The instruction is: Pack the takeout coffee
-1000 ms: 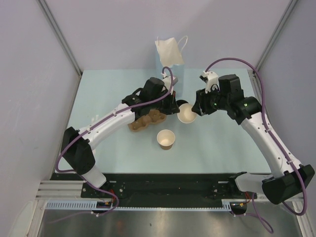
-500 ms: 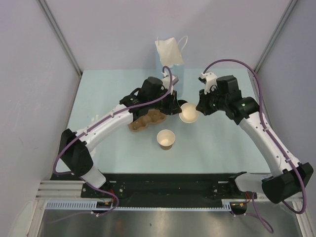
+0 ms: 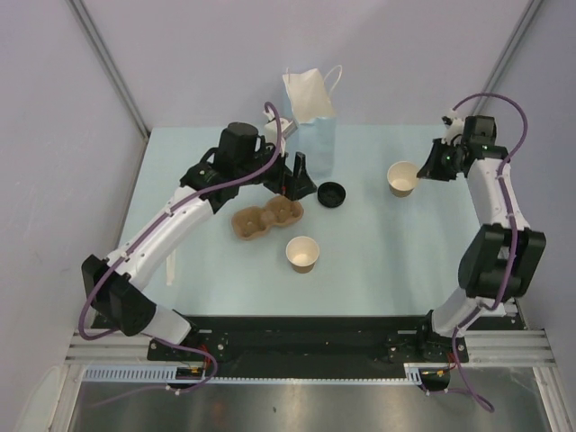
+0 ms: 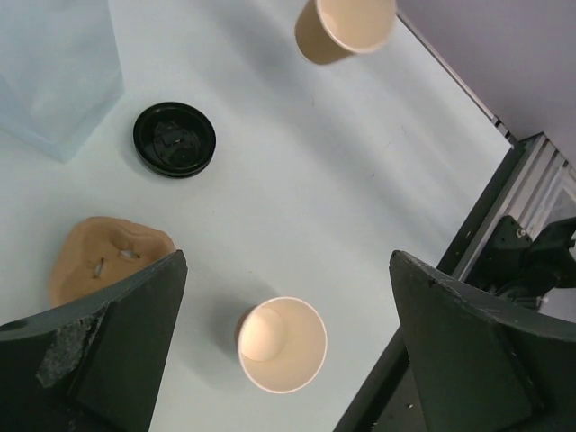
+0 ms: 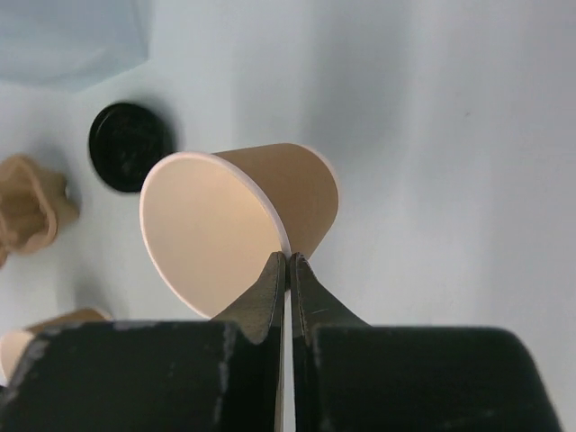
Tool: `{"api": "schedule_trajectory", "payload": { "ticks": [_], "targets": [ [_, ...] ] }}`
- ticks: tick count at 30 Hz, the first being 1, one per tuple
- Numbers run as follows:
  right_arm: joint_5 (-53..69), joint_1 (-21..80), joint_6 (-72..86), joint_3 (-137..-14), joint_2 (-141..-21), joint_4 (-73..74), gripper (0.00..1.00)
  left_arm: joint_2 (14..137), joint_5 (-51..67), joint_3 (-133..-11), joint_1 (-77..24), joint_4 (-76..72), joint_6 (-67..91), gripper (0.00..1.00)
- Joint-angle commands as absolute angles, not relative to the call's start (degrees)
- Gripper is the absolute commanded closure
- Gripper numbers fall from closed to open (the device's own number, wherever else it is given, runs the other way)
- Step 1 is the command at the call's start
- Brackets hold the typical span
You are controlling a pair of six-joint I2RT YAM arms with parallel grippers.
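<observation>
The left gripper [image 4: 288, 270] stands wide open, its two dark fingers [image 4: 117, 351] low at either side with nothing between them but the table [image 4: 297, 180]. A near cup [image 4: 281, 345] sits upright on the table in that gap, touching neither finger. Left of it the tan carrier [image 4: 103, 256] is partly hidden behind the left finger. Beyond lies the black lid [image 4: 175, 139], flat on the table, just beside the blue bag [image 4: 54, 72]. A far cup [image 4: 345, 27] shows at the top edge, mouth tilted toward the camera.

I see a pale blue table [image 3: 396, 261] boxed in by plain lilac walls [image 3: 189, 54], evenly lit; the floor [image 3: 297, 405] below looks like brushed steel.
</observation>
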State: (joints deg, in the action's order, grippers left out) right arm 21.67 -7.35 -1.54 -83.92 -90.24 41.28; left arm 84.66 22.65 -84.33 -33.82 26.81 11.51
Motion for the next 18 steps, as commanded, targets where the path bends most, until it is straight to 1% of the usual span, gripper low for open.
{"api": "schedule_trajectory", "payload": {
  "ticks": [1,3,5,9,18],
  "targets": [
    [28.5,-14.6,3.7,-92.2,-100.1,38.8,1.00,81.8,24.3,-87.0,-33.4,28.1,4.4,0.01],
    [29.3,-15.7,4.9,-98.0,-106.3,38.9,1.00,81.7,24.4,-86.7,-32.9,28.6,3.8,0.00],
    [30.6,-17.5,5.9,-102.6,-109.9,38.8,1.00,81.7,24.5,-86.7,-32.3,29.3,3.2,0.00],
    [31.4,-18.4,6.7,-107.5,-117.7,39.2,1.00,82.5,24.1,-87.0,-31.8,31.1,2.7,0.01],
    [30.7,-18.8,6.6,-105.9,-121.3,38.8,1.00,83.9,25.1,-86.7,-31.4,31.4,4.8,0.00]
  ]
}}
